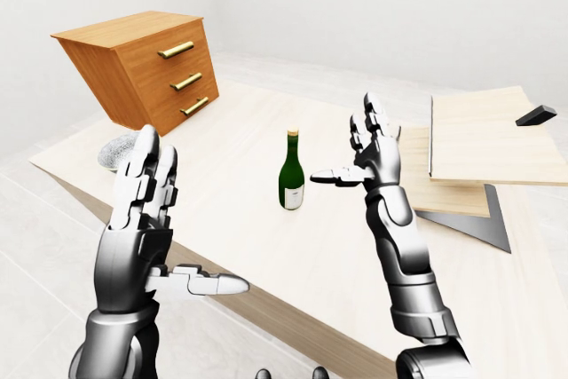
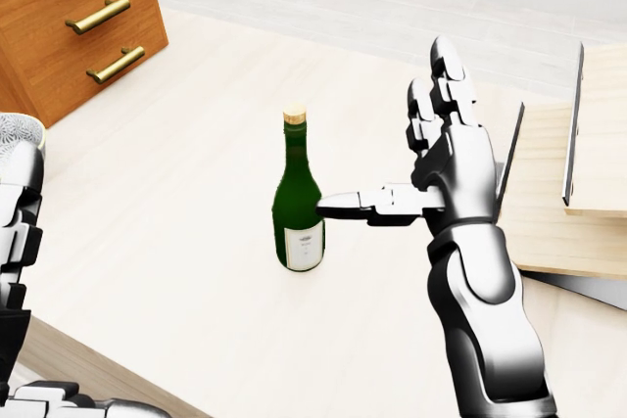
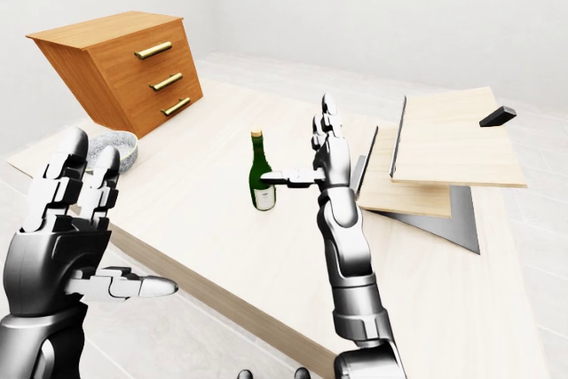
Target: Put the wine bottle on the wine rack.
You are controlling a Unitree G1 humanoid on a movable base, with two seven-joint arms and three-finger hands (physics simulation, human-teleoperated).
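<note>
While the right hand point(image 2: 392, 159) stood open beside the wine bottle point(image 2: 299, 203), nothing was held. Closing round the bottle's body, below its neck, seemed best.

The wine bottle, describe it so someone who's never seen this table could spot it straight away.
On the pale wooden table, right of the tilted drawer chest, the wine bottle stands upright by the open right hand. It is the only dark green thing, with a gold cap and white label.

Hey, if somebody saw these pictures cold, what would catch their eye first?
A dark green glass wine bottle stands upright mid-table on the pale wooden table. The open silver right hand is right beside it in the head view, thumb pointing at its upper body. At top left sits an orange-brown wooden drawer chest.
</note>
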